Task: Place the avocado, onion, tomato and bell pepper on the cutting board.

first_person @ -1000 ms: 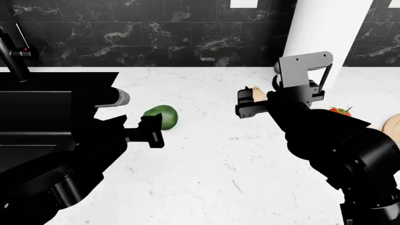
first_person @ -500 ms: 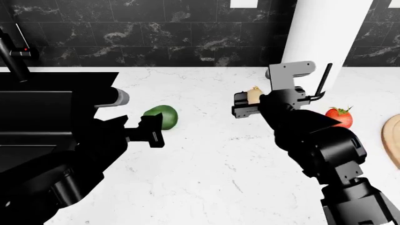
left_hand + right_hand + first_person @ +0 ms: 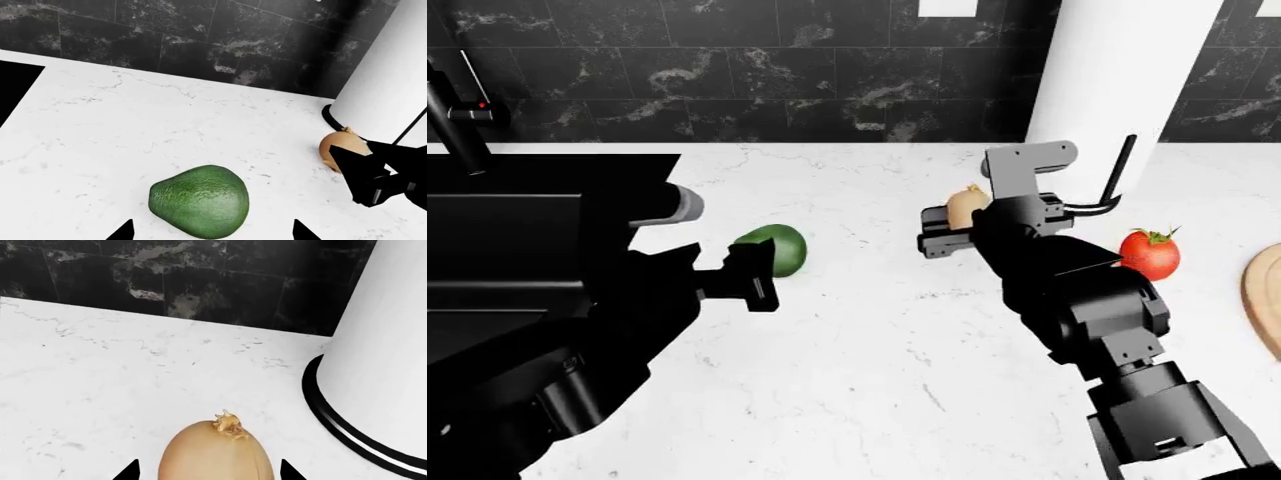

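Note:
The dark green avocado (image 3: 771, 247) lies on the white marble counter, just beyond my left gripper (image 3: 747, 280). In the left wrist view the avocado (image 3: 200, 200) sits between the open jaws of the left gripper (image 3: 212, 234), with gaps on both sides. The tan onion (image 3: 965, 205) stands by the white pillar's base, and my right gripper (image 3: 950, 232) is at it. In the right wrist view the onion (image 3: 217, 455) sits between the open jaws of the right gripper (image 3: 208, 474), untouched. The red tomato (image 3: 1149, 253) lies right of the right arm. The cutting board's (image 3: 1268, 290) edge shows far right. The bell pepper is out of view.
A white pillar (image 3: 1108, 90) with a black base ring (image 3: 333, 420) stands right behind the onion. A black tiled wall (image 3: 827, 80) closes the counter's back. A dark faucet (image 3: 454, 120) and the black bulk of the left arm fill the left side.
My right arm has swung left and forward, bringing its gripper down around the onion and uncovering the tomato and board edge. The left arm and avocado have not moved.

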`<state>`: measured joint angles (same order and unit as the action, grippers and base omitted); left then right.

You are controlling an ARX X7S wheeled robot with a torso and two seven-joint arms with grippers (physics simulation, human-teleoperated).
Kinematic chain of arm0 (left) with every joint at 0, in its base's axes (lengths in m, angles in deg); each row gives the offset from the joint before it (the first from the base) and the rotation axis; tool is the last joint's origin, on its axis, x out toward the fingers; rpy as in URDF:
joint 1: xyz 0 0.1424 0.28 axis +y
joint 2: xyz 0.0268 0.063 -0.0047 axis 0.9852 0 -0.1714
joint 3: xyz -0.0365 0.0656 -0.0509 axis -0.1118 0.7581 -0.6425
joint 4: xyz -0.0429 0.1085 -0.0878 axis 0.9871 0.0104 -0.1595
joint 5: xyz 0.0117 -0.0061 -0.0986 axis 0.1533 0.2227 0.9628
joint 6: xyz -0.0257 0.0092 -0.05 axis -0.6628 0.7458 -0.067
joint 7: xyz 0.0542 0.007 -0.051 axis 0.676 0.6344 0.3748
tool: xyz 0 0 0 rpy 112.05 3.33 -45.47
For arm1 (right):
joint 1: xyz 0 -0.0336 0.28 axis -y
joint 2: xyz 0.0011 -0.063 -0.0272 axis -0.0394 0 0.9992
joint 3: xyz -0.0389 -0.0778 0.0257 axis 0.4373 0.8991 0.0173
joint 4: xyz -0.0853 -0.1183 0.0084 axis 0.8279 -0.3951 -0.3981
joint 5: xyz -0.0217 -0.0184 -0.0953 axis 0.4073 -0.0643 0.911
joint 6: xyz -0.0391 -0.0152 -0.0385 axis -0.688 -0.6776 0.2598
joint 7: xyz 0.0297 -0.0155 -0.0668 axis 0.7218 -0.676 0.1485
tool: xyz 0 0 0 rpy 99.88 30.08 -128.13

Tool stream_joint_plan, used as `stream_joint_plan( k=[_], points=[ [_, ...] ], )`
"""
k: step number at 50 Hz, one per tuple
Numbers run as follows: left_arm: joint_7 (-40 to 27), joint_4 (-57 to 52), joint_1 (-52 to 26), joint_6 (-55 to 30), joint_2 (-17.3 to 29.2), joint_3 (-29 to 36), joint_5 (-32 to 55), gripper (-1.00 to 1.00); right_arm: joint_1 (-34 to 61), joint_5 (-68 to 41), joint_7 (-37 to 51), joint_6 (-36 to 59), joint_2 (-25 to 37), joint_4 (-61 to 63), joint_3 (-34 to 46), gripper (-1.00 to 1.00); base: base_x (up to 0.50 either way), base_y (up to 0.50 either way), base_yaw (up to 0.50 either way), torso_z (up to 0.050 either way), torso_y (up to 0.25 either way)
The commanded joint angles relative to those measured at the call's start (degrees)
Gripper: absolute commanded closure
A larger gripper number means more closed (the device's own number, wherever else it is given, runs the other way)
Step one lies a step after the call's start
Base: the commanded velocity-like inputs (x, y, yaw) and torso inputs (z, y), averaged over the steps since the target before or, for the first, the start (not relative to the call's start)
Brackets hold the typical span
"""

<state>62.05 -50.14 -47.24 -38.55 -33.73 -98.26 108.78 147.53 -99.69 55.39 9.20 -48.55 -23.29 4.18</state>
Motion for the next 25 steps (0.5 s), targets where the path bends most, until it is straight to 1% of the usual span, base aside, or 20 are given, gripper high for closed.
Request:
stream_joint_plan(
  k=[1, 8, 18, 19, 25],
  points=[
    [-0.2, -0.6, 0.2, 0.5, 0.3, 0.5, 0.6, -1.00, 0.4, 0.7, -1.2, -1.1, -1.1, -3.6, 1.0, -1.00, 0.00, 0.00, 0.00, 0.000, 0.000],
    [0.2, 0.4, 0.1, 1.2, 0.6, 0.9, 0.4, -1.00, 0.4, 1.0, -1.6, -2.5, -1.9, -7.5, 0.9, -1.00, 0.00, 0.00, 0.00, 0.000, 0.000],
    [0.6, 1.2, 0.2, 2.2, 1.0, 1.3, 0.2, -1.00, 0.6, 1.8, -2.0, -3.5, -2.4, -9.7, 1.5, -1.00, 0.00, 0.00, 0.00, 0.000, 0.000],
    [0.6, 1.4, 0.2, 2.2, 1.0, 1.3, 0.2, -1.00, 0.6, 1.7, -1.9, -3.4, -2.4, -9.7, 1.5, 1.00, 0.00, 0.00, 0.00, 0.000, 0.000],
    [0.6, 1.7, 0.3, 2.6, 1.1, 1.5, 0.2, -1.00, 0.2, 1.2, -1.0, -3.2, -1.9, -7.7, 0.9, 1.00, 0.00, 0.00, 0.00, 0.000, 0.000]
  ],
)
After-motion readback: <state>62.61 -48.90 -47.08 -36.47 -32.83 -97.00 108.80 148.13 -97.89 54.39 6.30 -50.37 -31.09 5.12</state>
